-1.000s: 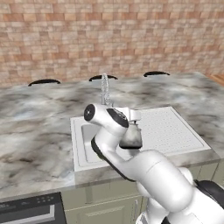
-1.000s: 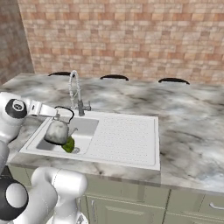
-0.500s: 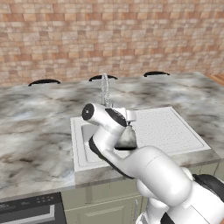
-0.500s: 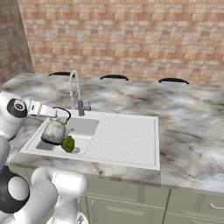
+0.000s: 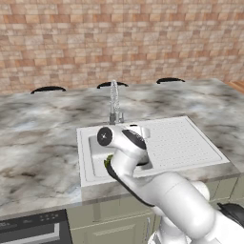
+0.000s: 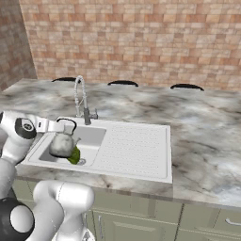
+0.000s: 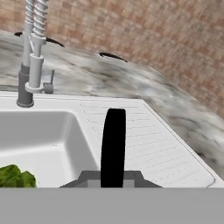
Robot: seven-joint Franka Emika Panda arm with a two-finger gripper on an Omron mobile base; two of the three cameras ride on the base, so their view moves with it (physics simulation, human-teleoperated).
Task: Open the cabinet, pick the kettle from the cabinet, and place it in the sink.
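In the left base view the arm's wrist hides most of the kettle. In the right base view, at middle left, the kettle (image 6: 62, 144) hangs from its handle, pinched by the fingers (image 6: 60, 126), low over the basin beside a green vegetable (image 6: 74, 155). In the hand view the black handle (image 7: 113, 146) rises upright at bottom centre, the kettle's body cut off below.

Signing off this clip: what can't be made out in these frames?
- Fingertips of the hand: right base view, too small; hand view, cut by the bottom edge.
- Kettle underside and whether it touches the sink floor: not clear.
- Green item: half behind the kettle, unidentifiable.
- Left base view: the arm hides the kettle.
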